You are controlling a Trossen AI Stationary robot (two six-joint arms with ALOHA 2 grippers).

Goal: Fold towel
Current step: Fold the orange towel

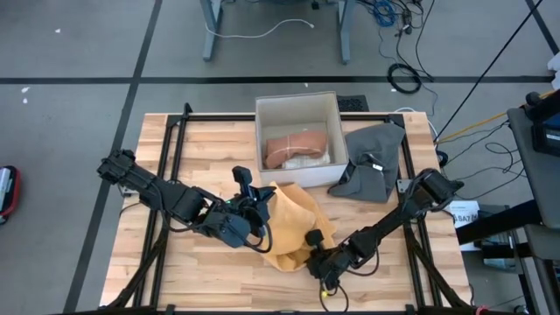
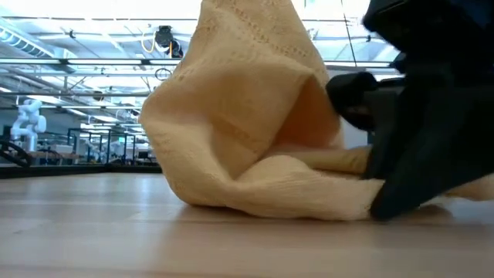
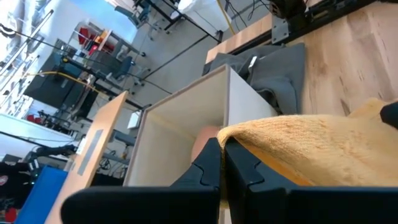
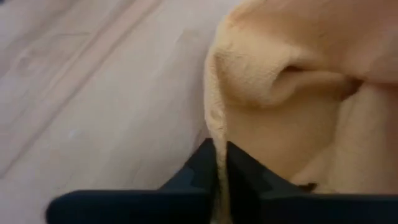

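The left pincer (image 3: 221, 163) is pinching an edge of the yellow towel (image 1: 293, 223), lifted mid-desk; the right pincer (image 4: 220, 163) is pinching another edge low near the desk's (image 1: 201, 157) front edge. The towel is bunched with no clean fold, so most of the folding remains.

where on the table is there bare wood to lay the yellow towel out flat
Bare wood lies along the near edge of the table and on its far left, behind the left arm. The far right is crowded by the white box and grey cloth. The middle holds the yellow towel, pinched by the left gripper and right gripper.
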